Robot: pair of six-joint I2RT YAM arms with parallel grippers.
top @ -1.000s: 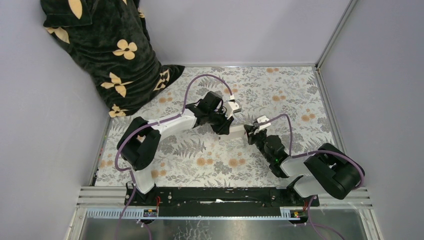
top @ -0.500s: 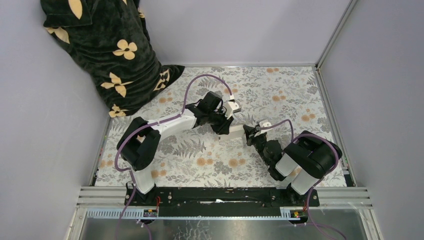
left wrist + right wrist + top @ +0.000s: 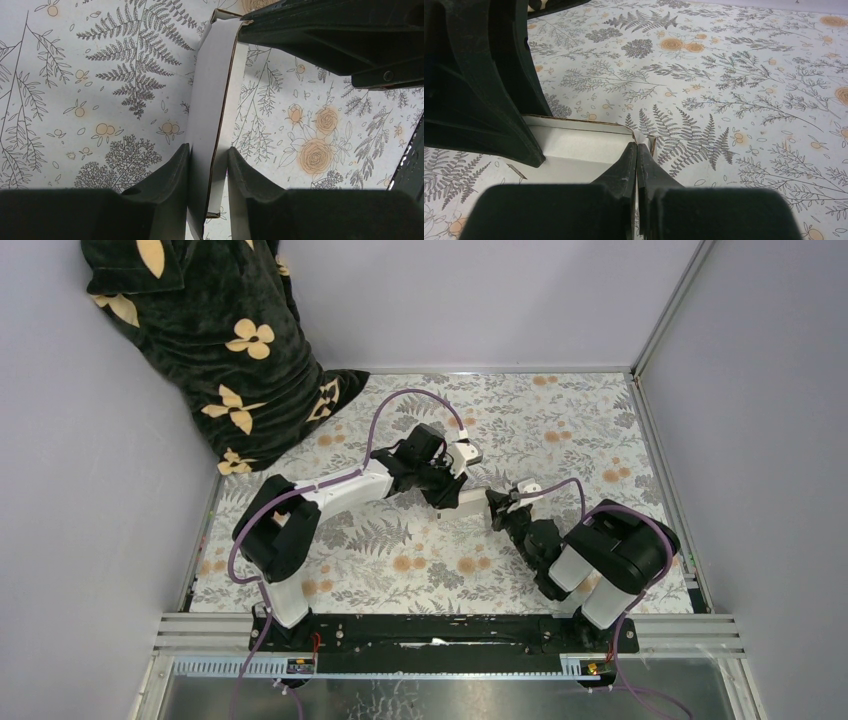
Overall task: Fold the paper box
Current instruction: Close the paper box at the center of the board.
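White cardboard, the box sits near the middle of the bench, which wears a cover printed with ferns and orange flowers. The 2 arms meet at it: the left arm reaches in from the left, the right arm from the near right. From the left wrist, the box shows as a long, thin white panel with a brown cut edge, running away from the camera and passing between the 2 fingers. The left jaws are partly closed and grasp this panel, 1 finger against each face. At the panel's far end, the dark tip of the right arm touches it. From the right wrist, the box shows a white inner face behind a low wall with a brown rim. The right fingers are pressed together with no gap, so the right jaws are clenched, and their tips sit at the box's right corner beside a small upright flap. Whether a sliver of card is pinched there, I cannot tell. The left arm's black finger stands over the left part of the box. A dark cloth with cream flower shapes is heaped in the far left corner, well apart from the box. A purple cable loops above the left arm.
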